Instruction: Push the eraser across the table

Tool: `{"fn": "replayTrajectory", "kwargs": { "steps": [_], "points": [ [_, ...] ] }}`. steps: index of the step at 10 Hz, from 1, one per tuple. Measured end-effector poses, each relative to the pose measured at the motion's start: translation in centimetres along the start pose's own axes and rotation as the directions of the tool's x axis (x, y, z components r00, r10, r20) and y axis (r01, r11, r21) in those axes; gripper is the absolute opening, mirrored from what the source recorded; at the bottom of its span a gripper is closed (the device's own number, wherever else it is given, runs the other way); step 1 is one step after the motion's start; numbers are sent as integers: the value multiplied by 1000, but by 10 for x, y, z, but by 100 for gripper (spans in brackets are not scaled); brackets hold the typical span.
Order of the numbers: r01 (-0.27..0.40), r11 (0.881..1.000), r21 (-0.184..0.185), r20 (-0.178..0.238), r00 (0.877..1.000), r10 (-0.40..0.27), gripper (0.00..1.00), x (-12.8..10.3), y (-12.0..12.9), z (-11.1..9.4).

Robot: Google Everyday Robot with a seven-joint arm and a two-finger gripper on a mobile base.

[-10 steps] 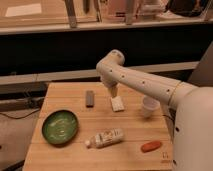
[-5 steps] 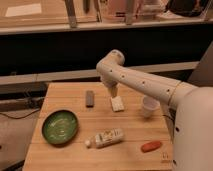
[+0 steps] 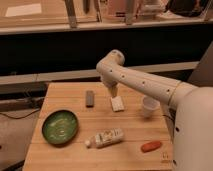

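One white arm (image 3: 145,85) bends down from the right; gripper (image 3: 114,93) hangs released above the small white block (image 3: 118,104), near the dark grey oblong eraser (image 3: 90,98) on the wooden table (image 3: 131,126).

We see the bench (image 3: 67,97) of matt wooden planks, a glossy green bowl (image 3: 59,127), and the matt cream plastic gripper (image 3: 114,93) above the bench.

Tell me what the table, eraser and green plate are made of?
The table looks like pale matte wood: plank strips show. The eraser is dull dark grey, maybe rubber. The green plate shines, so glazed ceramic or plastic. The robot's hand hangs near the white block.
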Motion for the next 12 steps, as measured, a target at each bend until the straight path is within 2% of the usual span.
{"fn": "replayTrajectory", "kwargs": {
  "steps": [1,2,8,9,12],
  "points": [
    [0,1000,0,0,1000,0,80,0,0,0],
    [1,1000,0,-1,1000,-1,75,0,0,2],
    [23,1000,8,0,1000,-23,75,-12,-11,15],
    [28,1000,7,0,1000,-28,69,-13,-12,17],
    [49,999,10,4,999,-49,41,-19,-17,24]
  ]
}}
